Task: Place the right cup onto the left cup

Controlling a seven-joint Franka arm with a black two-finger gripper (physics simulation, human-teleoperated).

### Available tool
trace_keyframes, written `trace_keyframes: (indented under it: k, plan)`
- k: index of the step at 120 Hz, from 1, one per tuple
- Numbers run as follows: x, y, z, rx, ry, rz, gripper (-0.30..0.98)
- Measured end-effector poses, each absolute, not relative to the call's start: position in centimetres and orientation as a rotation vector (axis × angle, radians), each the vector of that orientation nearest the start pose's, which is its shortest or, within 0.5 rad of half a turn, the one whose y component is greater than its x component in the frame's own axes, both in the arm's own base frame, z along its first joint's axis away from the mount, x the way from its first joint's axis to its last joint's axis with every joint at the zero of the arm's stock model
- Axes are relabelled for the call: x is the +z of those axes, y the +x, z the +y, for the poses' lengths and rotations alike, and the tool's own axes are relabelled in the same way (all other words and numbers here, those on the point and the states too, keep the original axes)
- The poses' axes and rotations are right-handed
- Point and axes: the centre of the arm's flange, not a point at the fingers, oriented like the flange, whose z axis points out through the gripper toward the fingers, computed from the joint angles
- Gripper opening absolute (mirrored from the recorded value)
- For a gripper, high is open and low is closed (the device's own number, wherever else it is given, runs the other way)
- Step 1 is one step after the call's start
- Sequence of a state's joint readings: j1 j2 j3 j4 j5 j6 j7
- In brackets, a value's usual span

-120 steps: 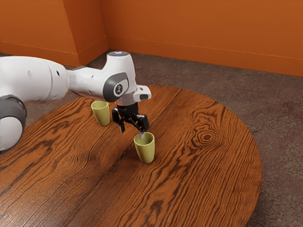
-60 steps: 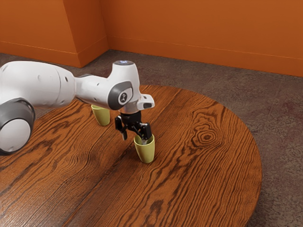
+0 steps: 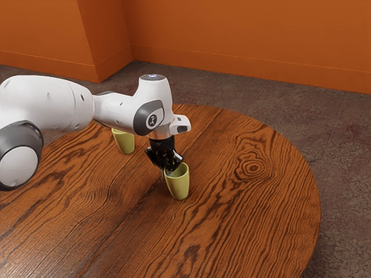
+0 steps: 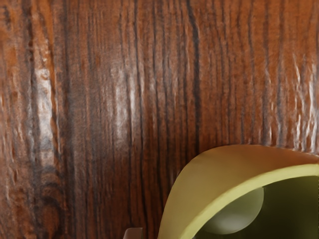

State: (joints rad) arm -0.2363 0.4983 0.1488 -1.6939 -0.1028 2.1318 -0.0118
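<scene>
My fingers (image 3: 171, 163) clamp the right cup (image 3: 179, 185) by its wall, lift and stacking onto the left cup (image 3: 124, 143) undone.

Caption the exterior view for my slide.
Franka gripper down at the nearer lime-green cup, a second cup behind, on a round wooden table.

far cup (image 3: 124, 143): part-hidden behind arm (image 3: 119, 112) | near cup (image 4: 197, 186): cropped, wrist view
</scene>
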Motion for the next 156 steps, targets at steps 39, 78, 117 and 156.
trace_keyframes:
  k: [39,78,117,156]
  plan:
    - [31.6,66.3,-7.2,0.059,-3.147,0.04,-0.08]
    - [38.9,68.1,-5.7,-0.089,-3.114,0.024,-0.1]
    - [44.8,69.4,1.3,-0.119,-3.06,-0.094,-0.1]
    - [48.0,69.3,9.3,-0.148,-3.026,-0.2,-0.1]
